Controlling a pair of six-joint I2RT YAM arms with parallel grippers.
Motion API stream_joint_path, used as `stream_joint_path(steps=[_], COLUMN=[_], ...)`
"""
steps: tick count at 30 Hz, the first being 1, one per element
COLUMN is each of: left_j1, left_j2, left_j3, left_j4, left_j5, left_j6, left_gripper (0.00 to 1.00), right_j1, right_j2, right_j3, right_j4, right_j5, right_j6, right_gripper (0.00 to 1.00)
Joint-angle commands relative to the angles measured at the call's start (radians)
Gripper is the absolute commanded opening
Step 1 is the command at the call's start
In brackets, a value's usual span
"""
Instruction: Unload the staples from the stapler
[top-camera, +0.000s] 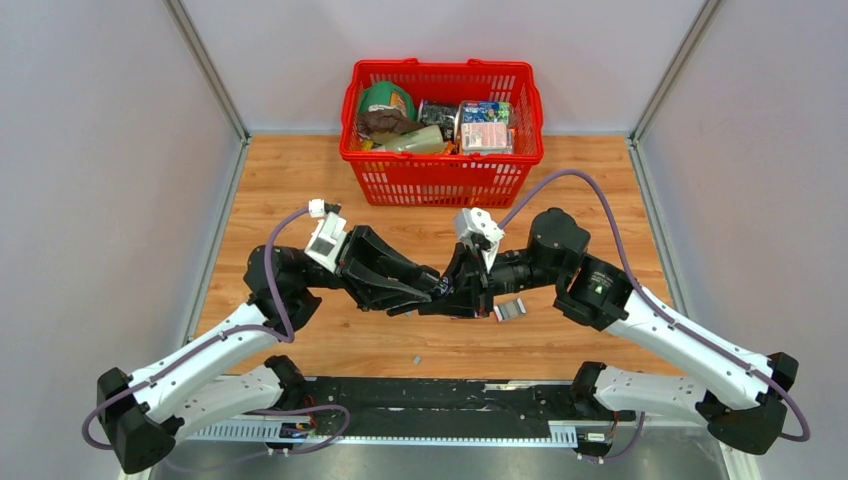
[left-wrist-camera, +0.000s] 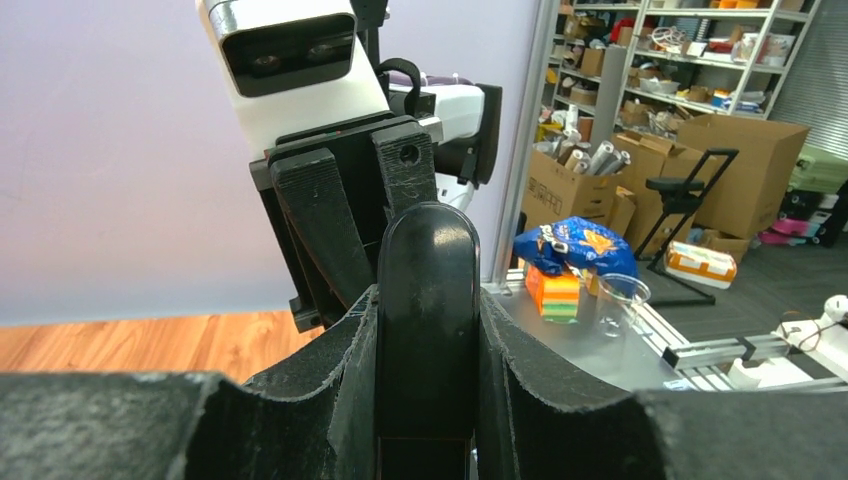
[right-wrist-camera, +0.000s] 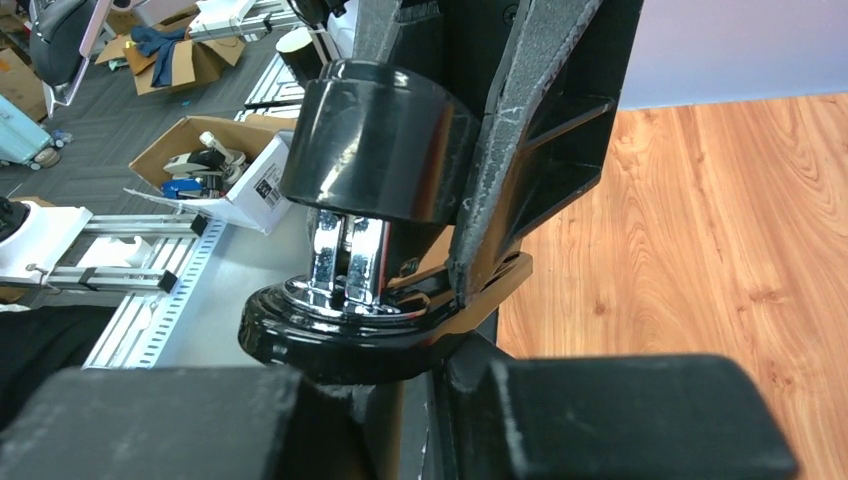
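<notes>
Nearest to you from the slim black stapler (left-wrist-camera: 428, 300), a tiny grey scrap (top-camera: 415, 358) lies on the wooden table (top-camera: 300, 190); it is too small to tell what it is. Just to the stapler's right, a small striped rectangular piece (top-camera: 510, 310) rests on the boards.

The stapler is held up off the table, between your two arms where they meet. Your left gripper (top-camera: 420, 296) has it. Its fingers (left-wrist-camera: 345, 380) press both flanks of the rounded black body, and the stapler's end stands up past their tips.

Your right gripper (top-camera: 468, 298) faces it from the other side. Its fingers (right-wrist-camera: 620, 420) stand close together with a narrow gap. The stapler's glossy black base sits right against them, with chrome inner parts and the black top cap beyond. You cannot tell whether they actually pinch the base.

Farthest from the stapler, a red plastic basket (top-camera: 520, 170) full of mixed goods stands at the table's back edge.
</notes>
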Motion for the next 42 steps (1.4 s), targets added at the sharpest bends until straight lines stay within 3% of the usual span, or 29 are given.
stream_joint_path(steps=[1,5,11,17,22,29,38,42], left_j1=[-0.043,-0.043,-0.043,-0.042,-0.042,-0.025,0.154,0.236], left_j2=[0.066,0.029,-0.017,-0.062,-0.086,-0.014,0.167,0.246], left_j3=[-0.021,0.040,0.105,0.155,0.189,0.234,0.226,0.211], left_j4=[-0.238,-0.450,-0.593,-0.715,-0.870,-0.987,-1.044,-1.036], left_j5=[0.105,0.035,-0.097,-0.224,-0.474,-0.827,-1.085,-1.123], left_j6=[0.061,0.183,0.296,0.391,0.477,0.478,0.406,0.377], left_gripper=[0.00,0.00,0.00,0.00,0.00,0.00,0.00,0.00], right_j1=[0.014,0.012,0.013,0.010,0.009,0.009,0.010,0.009], right_j2=[0.015,-0.014,-0.094,-0.177,-0.237,-0.251,-0.194,-0.168], right_j3=[0.107,0.064,-0.037,-0.123,-0.172,-0.253,-0.347,-0.378], right_j4=[0.254,0.229,0.192,0.080,-0.021,-0.099,-0.033,-0.004], right_j5=[0.043,0.073,0.157,0.393,0.587,0.760,0.842,0.865], right_j6=[-0.031,-0.038,-0.043,-0.048,-0.002,0.060,0.155,0.190], right_gripper=[0.18,0.22,0.24,0.29,0.36,0.45,0.47,0.48])
